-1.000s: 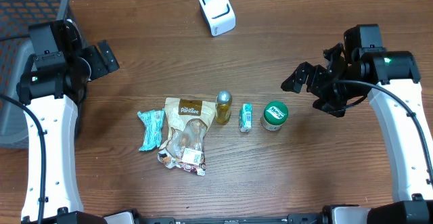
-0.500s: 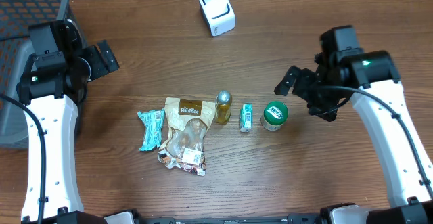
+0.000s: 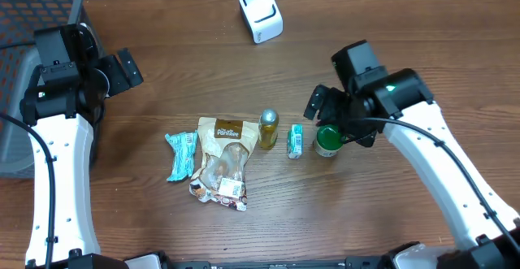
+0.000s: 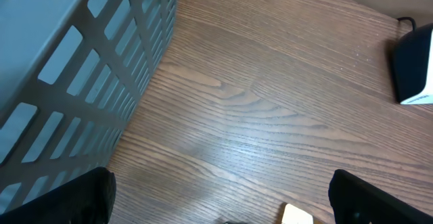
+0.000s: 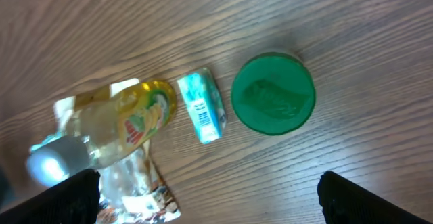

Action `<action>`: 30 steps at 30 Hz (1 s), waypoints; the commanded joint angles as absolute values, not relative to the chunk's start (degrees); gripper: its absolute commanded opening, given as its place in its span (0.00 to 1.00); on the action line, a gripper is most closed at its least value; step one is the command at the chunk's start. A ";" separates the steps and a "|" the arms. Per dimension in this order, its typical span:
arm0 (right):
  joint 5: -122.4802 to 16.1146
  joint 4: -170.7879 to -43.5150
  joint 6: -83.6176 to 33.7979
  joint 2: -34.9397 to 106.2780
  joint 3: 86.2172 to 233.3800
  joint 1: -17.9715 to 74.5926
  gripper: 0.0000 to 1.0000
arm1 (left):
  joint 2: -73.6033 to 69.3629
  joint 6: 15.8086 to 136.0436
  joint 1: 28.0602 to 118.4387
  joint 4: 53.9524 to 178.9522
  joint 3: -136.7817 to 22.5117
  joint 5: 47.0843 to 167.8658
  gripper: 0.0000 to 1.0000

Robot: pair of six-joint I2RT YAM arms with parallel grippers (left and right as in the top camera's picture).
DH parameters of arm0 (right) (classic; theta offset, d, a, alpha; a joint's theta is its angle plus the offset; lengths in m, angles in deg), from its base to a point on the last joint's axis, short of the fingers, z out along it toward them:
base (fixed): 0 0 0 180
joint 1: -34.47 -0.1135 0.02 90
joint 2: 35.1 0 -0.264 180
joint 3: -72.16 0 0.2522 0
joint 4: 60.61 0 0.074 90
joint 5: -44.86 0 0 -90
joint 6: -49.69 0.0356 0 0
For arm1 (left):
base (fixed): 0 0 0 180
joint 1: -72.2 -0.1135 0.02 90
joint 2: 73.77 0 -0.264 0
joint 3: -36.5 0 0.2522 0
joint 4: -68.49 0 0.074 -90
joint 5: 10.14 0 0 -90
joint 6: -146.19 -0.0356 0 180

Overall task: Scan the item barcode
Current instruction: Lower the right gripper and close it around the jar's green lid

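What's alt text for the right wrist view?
Top-down on a wooden table: a green-lidded tub, a teal box left of it, then a yellow bottle by a clear packet. Open right gripper, fingertips at the bottom corners.

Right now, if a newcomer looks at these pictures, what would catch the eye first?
The right tool hangs open over the green-lidded tub, which ends a row with a small teal carton and a yellow bottle in the middle of the wooden table. The white scanner stands at the far edge, and a grey slatted basket fills the far left corner.
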State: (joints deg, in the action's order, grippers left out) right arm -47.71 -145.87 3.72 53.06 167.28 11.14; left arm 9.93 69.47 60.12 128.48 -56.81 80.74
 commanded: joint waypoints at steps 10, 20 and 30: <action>-37.00 -146.90 18.02 61.49 166.83 10.55 1.00 | 9.61 68.40 60.23 128.48 -58.10 80.79 1.00; -37.00 -146.75 18.63 67.74 166.34 10.55 1.00 | 9.61 68.40 60.23 128.48 -58.10 80.79 1.00; -36.98 -142.16 18.61 69.71 162.69 10.57 1.00 | 9.61 68.40 60.23 128.48 -58.10 80.79 1.00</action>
State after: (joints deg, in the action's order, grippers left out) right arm -38.02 -142.94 17.97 69.49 164.16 10.44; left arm 9.93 69.47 60.12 128.48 -56.81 80.74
